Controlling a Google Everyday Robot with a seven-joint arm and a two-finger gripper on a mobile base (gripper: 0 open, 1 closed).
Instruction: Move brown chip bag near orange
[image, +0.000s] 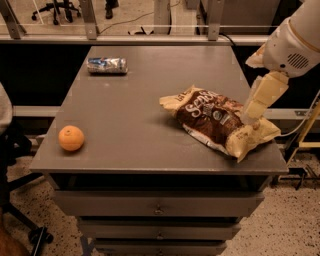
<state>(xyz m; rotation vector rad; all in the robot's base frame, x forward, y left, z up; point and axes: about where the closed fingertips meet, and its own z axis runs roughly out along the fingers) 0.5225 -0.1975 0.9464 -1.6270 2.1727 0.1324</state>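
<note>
Grey table (150, 95) on a drawer unit (157, 206), over speckled floor; a railing and office chair legs (52, 7) show at the back. Dark chair (12, 150) partly in view at the left edge.

Bag (210, 117): lies flat on the right half of the table, long axis running from mid-table toward the front right corner. Dark brown centre with white script facing up, tan-yellow crinkled ends. Its far right end sits at the table's front right edge.

Orange (71, 138): near the front left corner, resting on the table, well apart from the bag, with bare tabletop between them.

Crushed silver-blue can (107, 65): on its side near the back left, far from both.

Arm (292, 42): white, enters from the upper right and slopes down and leftward. End effector (251, 116): at the bag's right end, over the tan-yellow part; whether it touches the bag or is above it is not clear. It is spread, not closed on the bag.
</note>
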